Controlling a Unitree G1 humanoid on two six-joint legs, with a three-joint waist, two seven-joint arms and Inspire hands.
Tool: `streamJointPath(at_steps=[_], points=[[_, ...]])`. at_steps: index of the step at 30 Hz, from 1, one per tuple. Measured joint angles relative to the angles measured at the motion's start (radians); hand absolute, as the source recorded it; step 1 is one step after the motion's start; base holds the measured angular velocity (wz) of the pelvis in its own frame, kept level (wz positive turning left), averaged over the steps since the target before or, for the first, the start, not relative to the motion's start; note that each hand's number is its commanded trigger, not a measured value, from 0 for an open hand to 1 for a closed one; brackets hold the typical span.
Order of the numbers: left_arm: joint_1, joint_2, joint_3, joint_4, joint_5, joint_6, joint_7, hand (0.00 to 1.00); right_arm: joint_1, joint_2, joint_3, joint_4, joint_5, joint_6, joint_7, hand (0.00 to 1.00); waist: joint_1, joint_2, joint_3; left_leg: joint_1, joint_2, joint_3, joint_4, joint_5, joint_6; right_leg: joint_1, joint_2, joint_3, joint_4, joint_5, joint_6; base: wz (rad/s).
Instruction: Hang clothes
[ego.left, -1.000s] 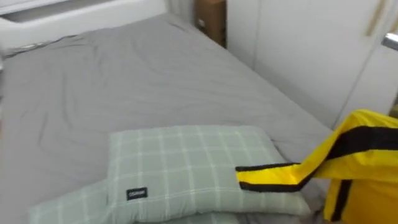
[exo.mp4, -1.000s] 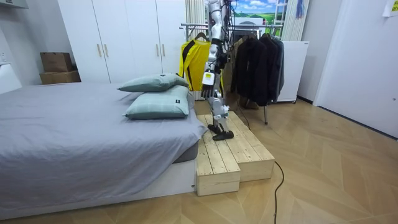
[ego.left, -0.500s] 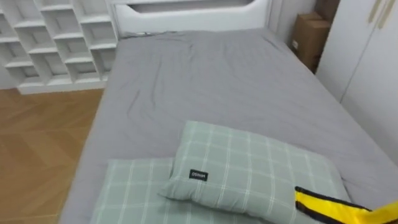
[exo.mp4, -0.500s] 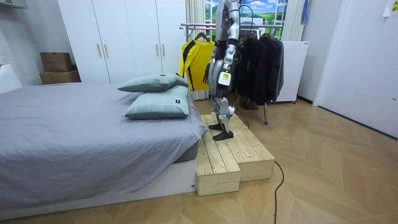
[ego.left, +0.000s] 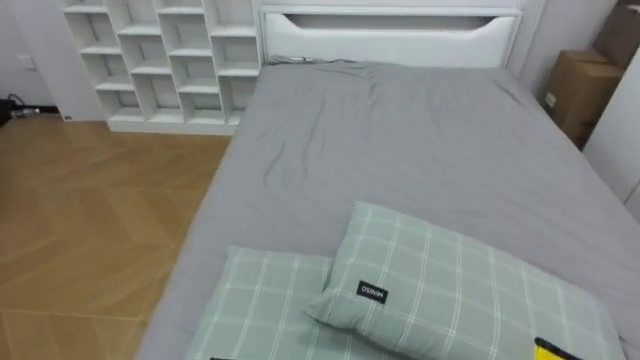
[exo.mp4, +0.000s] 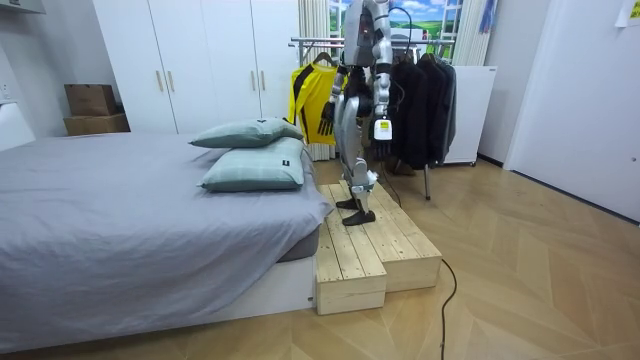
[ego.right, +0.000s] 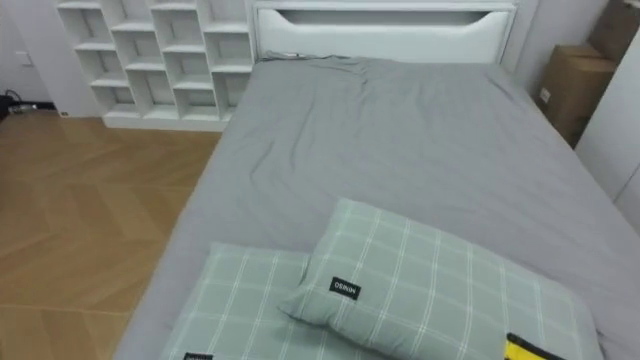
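The bed is covered by a grey sheet, with a white headboard at its far end. Two green checked pillows lie at the near end. The flat pillow rests directly on the sheet and the upper pillow is propped across it. In the room view a low wooden platform sits on the floor just beside the bed. Behind it a clothes rack carries a yellow garment beside dark coats.
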Motion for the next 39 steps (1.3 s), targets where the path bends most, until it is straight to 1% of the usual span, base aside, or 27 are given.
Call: streamJointPath(at_steps=[1,3,4,5,6,8,10,11,12,13,15,16,19,20,21,23,28,39], points=[[-0.01,0.0,0.0,-0.008,0.008,0.003,0.001,0.0,-0.012,0.005,0.023,0.006,0.002,-0.002,0.011,0.0,0.001,-0.006,0.0035,0.0,-0.001,-0.003,-0.004,0.0,0.0,0.001,0.0,-0.002,-0.002,0.0,0.0,0.05],[-0.018,0.0,0.0,-0.03,0.009,0.007,0.001,0.0,-0.02,0.016,0.036,0.016,0.002,-0.01,0.028,0.0,-0.001,-0.009,0.0046,0.001,-0.003,-0.011,-0.008,0.0,0.0,0.009,0.001,-0.009,-0.013,0.0,0.002,0.12],[-0.023,0.0,-0.002,-0.054,0.008,0.006,0.001,0.0,-0.017,0.019,0.042,0.02,0.004,-0.011,0.042,0.0,-0.003,-0.013,0.0075,0.005,-0.005,-0.017,-0.012,0.0,0.0,0.015,0.002,-0.014,-0.021,0.0,0.004,0.14],[-0.025,0.0,-0.004,-0.065,0.005,0.006,0.001,0.0,-0.014,0.02,0.051,0.02,0.005,-0.011,0.046,0.0,-0.003,-0.016,0.0083,0.005,-0.007,-0.021,-0.014,0.0,0.0,0.016,0.002,-0.016,-0.022,0.0,0.006,0.18],[-0.029,0.0,-0.009,-0.084,0.007,0.005,0.007,0.0,-0.01,0.023,0.055,0.021,0.003,-0.012,0.053,0.0,-0.012,-0.022,0.0079,0.002,-0.01,-0.031,-0.016,0.0,0.0,0.017,0.002,-0.021,-0.026,-0.001,0.007,0.13],[-0.029,0.004,-0.021,-0.092,0.015,0.006,0.023,0.0,-0.01,0.025,0.055,0.027,0.005,-0.018,0.067,0.0,-0.031,-0.027,0.0082,0.0,-0.012,-0.034,-0.019,0.0,0.0,0.017,0.004,-0.022,-0.032,-0.001,0.007,0.1],[-0.034,0.005,-0.024,-0.099,0.019,0.004,0.027,0.0,0.003,0.024,0.053,0.03,0.019,-0.031,0.081,0.0,-0.058,-0.032,0.0054,-0.007,-0.017,-0.054,-0.021,0.0,0.0,0.017,0.0,-0.004,-0.032,-0.002,0.01,0.25],[-0.038,0.005,-0.024,-0.099,0.019,0.003,0.027,0.0,0.008,0.024,0.049,0.03,0.023,-0.034,0.085,0.0,-0.062,-0.031,0.0055,-0.009,-0.017,-0.054,-0.021,0.0,0.0,0.017,0.0,0.018,-0.032,-0.003,0.01,0.26],[-0.044,0.005,-0.024,-0.099,0.017,-0.005,0.026,0.0,0.017,0.025,0.038,0.029,0.034,-0.039,0.09,0.0,-0.066,-0.03,0.0056,-0.01,-0.017,-0.055,-0.022,0.0,0.0,0.015,0.001,0.057,-0.032,-0.002,0.011,0.13],[-0.05,0.005,-0.025,-0.099,0.016,-0.015,0.023,0.0,0.025,0.025,0.023,0.029,0.041,-0.044,0.093,0.0,-0.065,-0.028,0.0049,-0.008,-0.018,-0.057,-0.025,0.0,0.0,0.015,0.007,0.076,-0.032,-0.002,0.011,0.07],[-0.052,0.005,-0.034,-0.099,0.012,-0.032,0.019,0.0,0.031,0.025,0.02,0.029,0.056,-0.046,0.099,0.0,-0.065,-0.024,0.0048,-0.007,-0.018,-0.057,-0.026,0.0,0.0,0.015,0.007,0.081,-0.032,-0.002,0.011,0.0],[-0.052,0.005,-0.039,-0.098,0.005,-0.037,0.018,0.0,0.034,0.025,0.02,0.028,0.058,-0.048,0.099,0.0,-0.065,-0.018,0.0054,-0.007,-0.018,-0.057,-0.027,0.0,0.0,0.015,0.006,0.086,-0.032,-0.002,0.011,0.0],[-0.051,0.0,-0.038,-0.097,-0.016,-0.038,0.013,0.0,0.037,0.024,0.011,0.027,0.055,-0.054,0.099,0.0,-0.063,-0.012,0.0014,-0.004,-0.019,-0.058,-0.028,0.0,0.0,0.015,0.005,0.123,-0.032,-0.002,0.011,0.0],[-0.05,0.0,-0.037,-0.097,-0.016,-0.039,0.007,0.0,0.039,0.023,0.007,0.027,0.053,-0.054,0.099,0.0,-0.062,-0.01,0.0012,-0.003,-0.019,-0.057,-0.028,0.0,0.0,0.015,0.006,0.123,-0.032,-0.002,0.011,-0.03],[-0.049,-0.001,-0.037,-0.096,-0.015,-0.041,-0.003,0.0,0.047,0.022,0.002,0.028,0.053,-0.054,0.099,0.0,-0.059,-0.005,0.0031,0.0,-0.019,-0.056,-0.028,0.0,0.0,0.018,0.007,0.124,-0.032,-0.002,0.011,-0.04],[-0.048,-0.004,-0.037,-0.096,-0.015,-0.043,-0.01,0.0,0.052,0.022,0.002,0.026,0.062,-0.054,0.099,0.0,-0.056,0.0,0.0037,0.003,-0.019,-0.056,-0.028,0.0,0.0,0.021,0.01,0.124,-0.032,-0.002,0.011,-0.02],[-0.045,-0.008,-0.039,-0.093,-0.016,-0.043,-0.025,0.0,0.058,0.02,0.003,0.026,0.086,-0.051,0.098,0.0,-0.055,0.009,-0.0055,0.004,-0.019,-0.059,-0.027,0.004,0.003,0.022,0.007,0.124,-0.029,-0.002,0.011,0.0],[-0.045,-0.007,-0.038,-0.09,-0.015,-0.043,-0.035,0.0,0.052,0.019,0.006,0.026,0.077,-0.042,0.099,0.0,-0.055,0.011,-0.005,0.006,-0.022,-0.064,-0.027,0.008,0.005,0.024,0.007,0.121,-0.025,-0.002,0.011,0.0]])
